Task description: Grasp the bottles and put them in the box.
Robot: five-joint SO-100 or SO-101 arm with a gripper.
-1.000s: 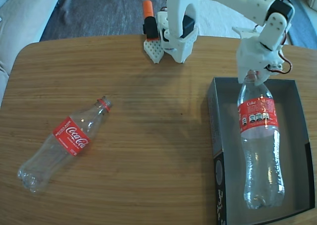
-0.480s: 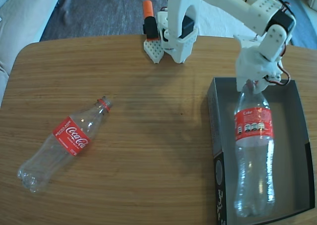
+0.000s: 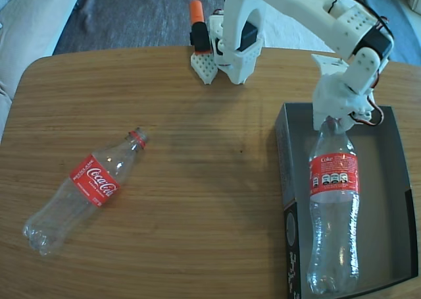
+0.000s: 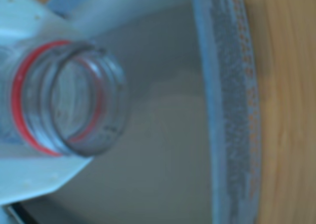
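Bottles, two, both clear plastic with red wrap labels and no caps. First bottle (image 3: 334,210) lies lengthwise inside the box (image 3: 396,180), along its left half in the fixed view, neck toward the far end and base toward the near end. Second bottle (image 3: 85,190) lies on its side on the wooden table (image 3: 197,180), well to the left of the box, neck pointing far-right, base near-left, nothing touching it.

Box sits at the right of the table: shallow, dark grey inside, black outer wall with small white print on the near-left side. Right half of the box floor is bare.

White arm reaches from its base (image 3: 233,42) at the far edge of the table out to the far end of the box. Gripper (image 3: 331,120) is closed on the neck of the boxed bottle, just below the red neck ring; white fingers sit either side of the neck. Wrist view confirms: bottle mouth (image 4: 81,105) with red ring fills the left of that view, white gripper plastic (image 4: 34,177) pressed on both sides of it, grey box floor and box wall (image 4: 232,110) behind, table wood beyond at right. Wrist view is blurred; no finer detail readable.

An orange-and-black part (image 3: 199,29) stands beside the arm base.
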